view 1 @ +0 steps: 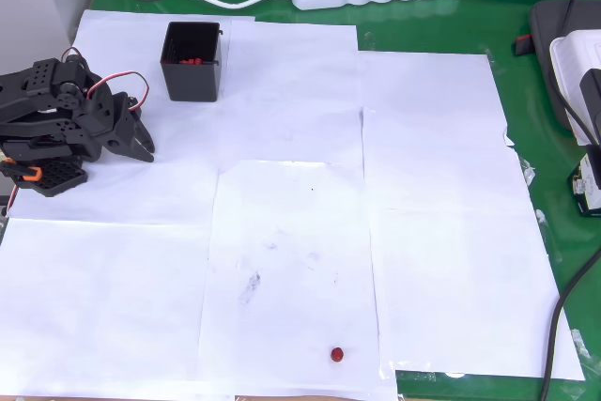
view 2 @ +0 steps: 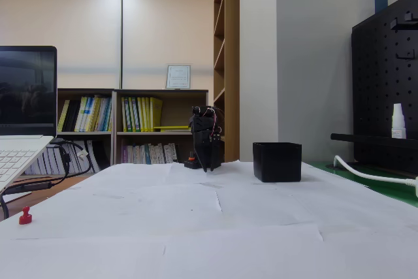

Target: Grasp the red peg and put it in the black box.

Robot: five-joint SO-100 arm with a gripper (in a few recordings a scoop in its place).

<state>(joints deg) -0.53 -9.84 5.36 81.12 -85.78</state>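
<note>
In the overhead view the gripper (view 1: pixel 146 149), fingers together and empty, rests left near the black box (view 1: pixel 192 61); the red peg (view 1: pixel 337 354) lies well apart.

Arm: we find the black arm (view 1: pixel 56 124) folded back compactly over its base at the left edge of the overhead view. Claw (view 1: pixel 143 145): pointing right and slightly downward there, fingers drawn together, gripping nothing, low over the table (view 1: pixel 282 232).

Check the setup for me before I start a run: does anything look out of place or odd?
Nothing is damaged or spilled. The red peg sits alone near the paper's bottom edge in the overhead view, far from the black box, which already holds small red pieces. The gripper rests folded beside the box.
</note>
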